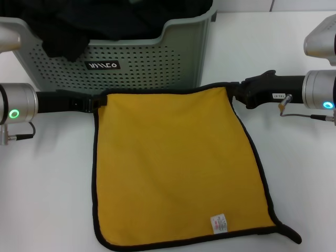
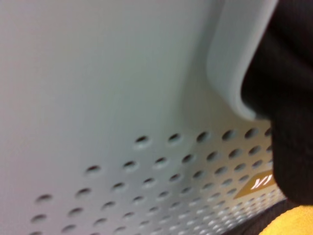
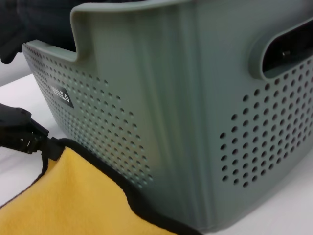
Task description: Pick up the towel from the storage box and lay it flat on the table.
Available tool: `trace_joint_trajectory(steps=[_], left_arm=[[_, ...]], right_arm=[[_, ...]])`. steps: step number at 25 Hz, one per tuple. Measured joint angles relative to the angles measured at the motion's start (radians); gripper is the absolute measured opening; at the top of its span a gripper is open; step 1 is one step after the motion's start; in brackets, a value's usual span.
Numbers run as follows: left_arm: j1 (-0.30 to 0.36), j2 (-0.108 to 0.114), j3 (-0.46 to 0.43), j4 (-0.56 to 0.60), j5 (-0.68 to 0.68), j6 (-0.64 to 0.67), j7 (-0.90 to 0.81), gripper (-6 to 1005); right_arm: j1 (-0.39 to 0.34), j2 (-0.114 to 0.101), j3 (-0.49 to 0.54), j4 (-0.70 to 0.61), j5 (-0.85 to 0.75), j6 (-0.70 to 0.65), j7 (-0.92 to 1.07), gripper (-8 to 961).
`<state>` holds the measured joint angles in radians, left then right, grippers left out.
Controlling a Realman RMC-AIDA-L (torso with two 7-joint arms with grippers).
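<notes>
The yellow towel [image 1: 176,168] lies spread flat on the white table [image 1: 47,199], just in front of the grey-green storage box [image 1: 142,60], its white care tag [image 1: 218,223] near the front edge and black loop at the front right corner. The left gripper [image 1: 97,103] pinches the towel's far left corner; the right gripper [image 1: 236,94] pinches the far right corner, both low beside the box wall. Black fabric [image 1: 79,26] sits bunched inside the box.
</notes>
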<state>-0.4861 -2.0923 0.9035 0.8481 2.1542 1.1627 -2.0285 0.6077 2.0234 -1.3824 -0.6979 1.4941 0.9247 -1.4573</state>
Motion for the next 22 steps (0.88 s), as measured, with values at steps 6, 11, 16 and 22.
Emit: trace_joint_trajectory(steps=[6,11,16,22], left_arm=[[0.009,-0.001,0.000,-0.001,-0.003,0.002,-0.003,35],[0.014,-0.001,0.000,-0.001,-0.003,0.009,-0.003,201],[0.027,-0.002,-0.002,0.013,-0.003,0.009,-0.014,398],[0.052,-0.001,-0.006,0.041,-0.010,0.028,-0.045,613]], right_arm=[[-0.006,-0.002,0.003,0.001,-0.001,0.003,0.062,49],[-0.021,0.001,0.003,-0.011,0.000,0.002,0.082,199],[-0.031,0.000,0.005,-0.022,0.013,0.009,0.095,530],[-0.098,0.001,0.003,-0.133,0.014,0.028,0.100,707]])
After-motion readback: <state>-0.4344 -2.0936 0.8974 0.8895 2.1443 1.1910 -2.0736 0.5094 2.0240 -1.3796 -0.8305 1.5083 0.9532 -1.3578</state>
